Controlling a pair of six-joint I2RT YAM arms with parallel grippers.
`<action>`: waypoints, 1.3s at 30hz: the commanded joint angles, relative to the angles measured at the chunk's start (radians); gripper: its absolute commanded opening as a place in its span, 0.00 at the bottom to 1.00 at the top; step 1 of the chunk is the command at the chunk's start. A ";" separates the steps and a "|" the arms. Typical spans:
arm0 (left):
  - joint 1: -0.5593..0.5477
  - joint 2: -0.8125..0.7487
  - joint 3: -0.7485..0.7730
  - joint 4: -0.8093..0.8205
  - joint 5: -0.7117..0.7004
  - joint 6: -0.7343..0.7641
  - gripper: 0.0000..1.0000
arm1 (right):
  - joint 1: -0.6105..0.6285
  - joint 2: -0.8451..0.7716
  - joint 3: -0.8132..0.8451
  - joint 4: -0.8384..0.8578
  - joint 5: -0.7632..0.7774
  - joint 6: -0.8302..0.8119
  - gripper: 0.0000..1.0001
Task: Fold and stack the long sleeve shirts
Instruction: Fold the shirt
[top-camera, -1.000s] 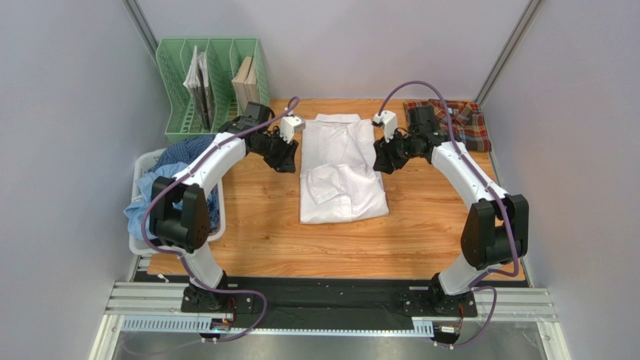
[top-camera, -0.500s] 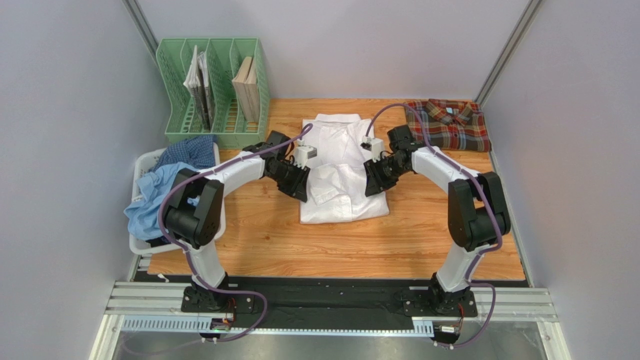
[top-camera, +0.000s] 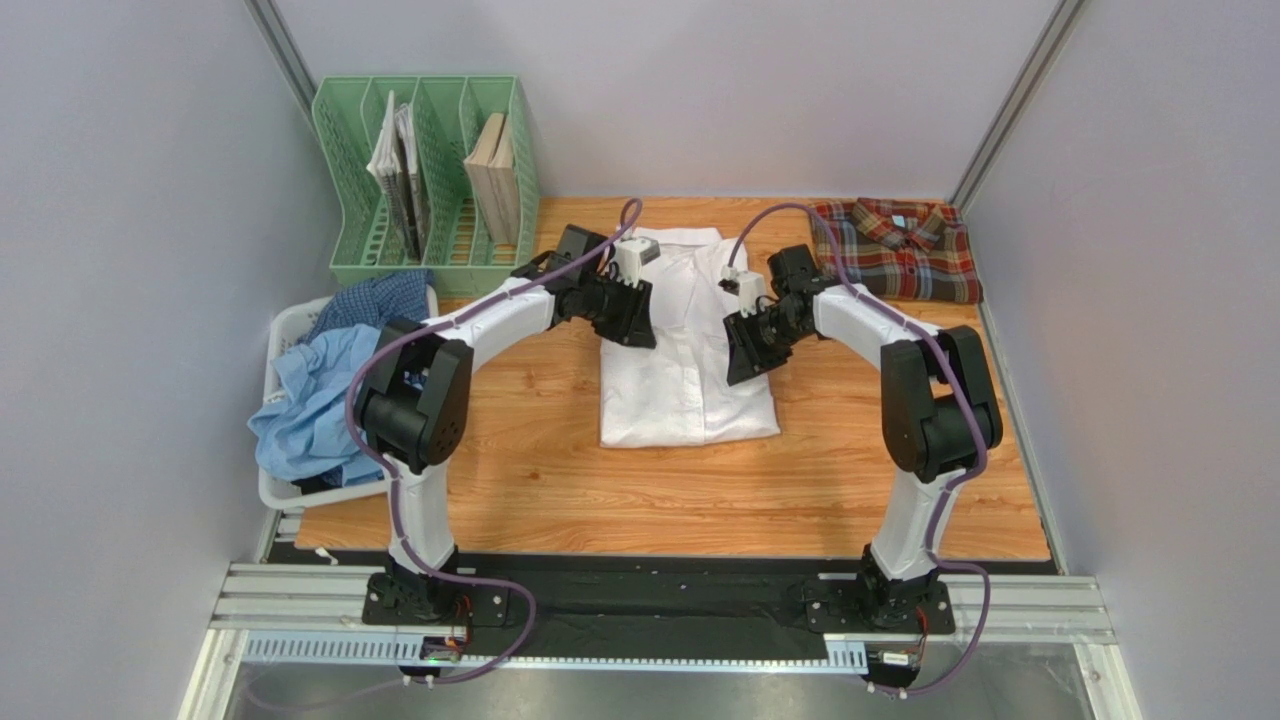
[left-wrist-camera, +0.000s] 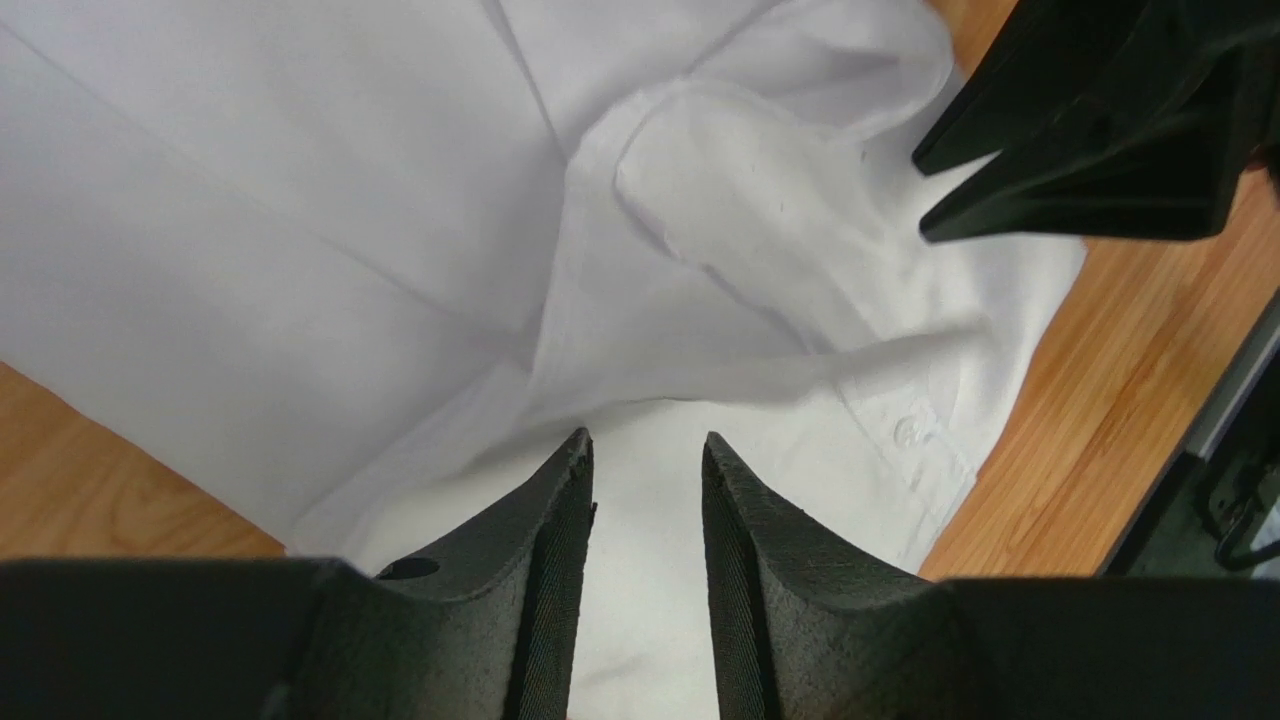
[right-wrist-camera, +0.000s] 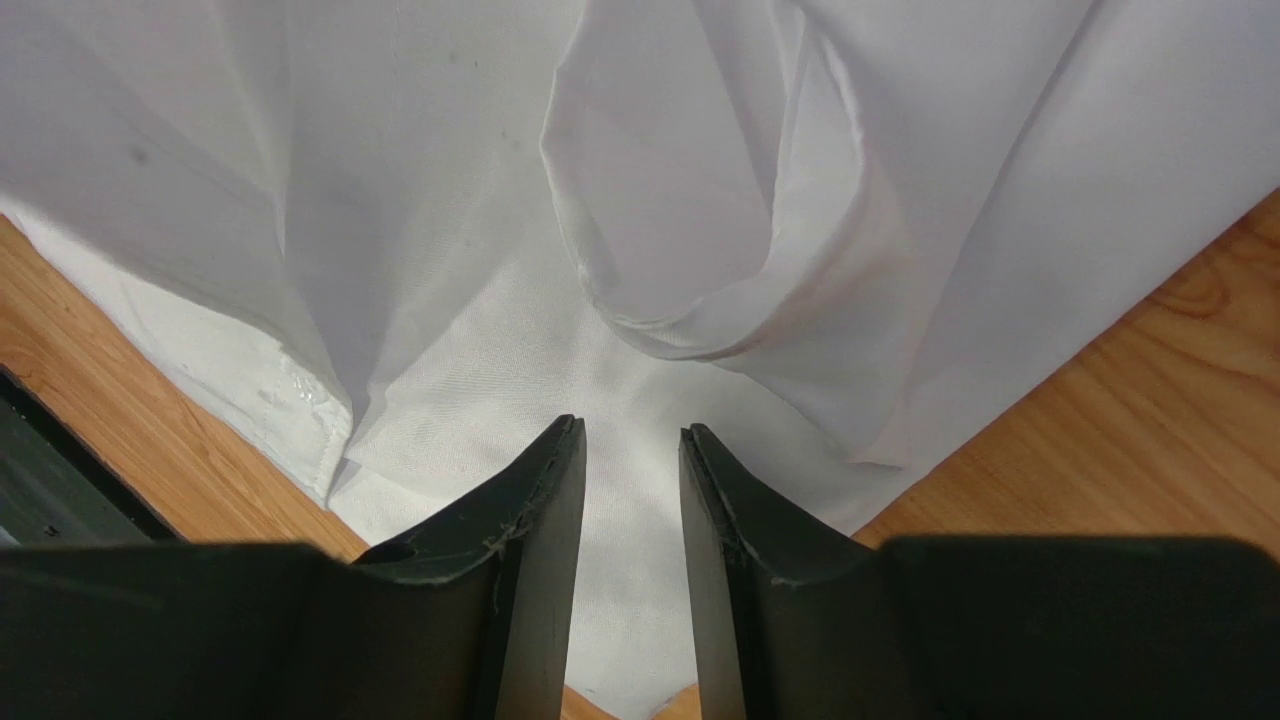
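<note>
The white shirt (top-camera: 684, 390) lies at the centre of the table (top-camera: 676, 495), collar toward the far edge and already narrowed into a long panel. The left gripper (left-wrist-camera: 646, 444) is open above it on the left side. The right gripper (right-wrist-camera: 628, 429) is open above it on the right side. In each wrist view, fairly smooth cloth shows in the narrow gap between the fingers.

The step in hand looks like smoothing the already folded shirt. To do it well, both arms should press lightly and travel toward the near edge together. That way the cloth stays taut across and the tucked sleeves do not spill out. Smooth the cloth flat to the near edge, then lift both hands at once.

There is open wood near of the shirt and on both sides. The folded plaid shirt (top-camera: 899, 252) sits in the far right corner, close to the right arm. At the left, the basket (top-camera: 286, 333) of blue shirts (top-camera: 316, 405) and the green file rack (top-camera: 353, 165) stand close behind the left arm's elbow. A wide swing there could snag.
</note>
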 joint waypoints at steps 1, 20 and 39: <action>0.008 0.033 0.096 0.139 -0.015 -0.098 0.43 | -0.008 -0.006 0.072 0.031 0.004 0.008 0.35; 0.074 -0.185 -0.124 -0.037 0.112 0.027 0.52 | -0.040 0.260 0.444 -0.026 0.089 0.023 0.35; 0.087 0.082 -0.098 -0.055 0.425 -0.080 0.50 | -0.078 0.085 0.002 0.020 -0.295 0.162 0.35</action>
